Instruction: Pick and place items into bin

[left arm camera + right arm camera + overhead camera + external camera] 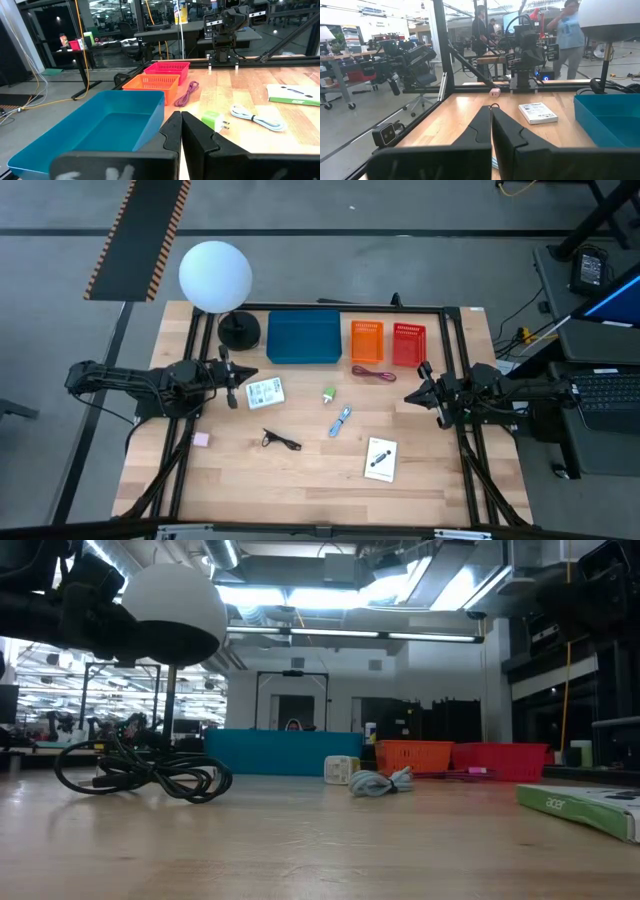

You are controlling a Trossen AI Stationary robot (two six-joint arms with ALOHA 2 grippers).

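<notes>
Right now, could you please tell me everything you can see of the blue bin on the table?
The blue bin is a rectangular, open-topped tray of smooth teal-blue plastic with solid walls and a rolled rim. It sits upright and flat on the wooden table, at its far edge, between the lamp's black base and the orange basket, touching neither in the high view. Its inside looks empty in the left wrist view. Neither gripper touches it.

Wooden table [300, 480], 3 bins [303, 338], 2 flat boxes, cable piece [281, 440]
</notes>
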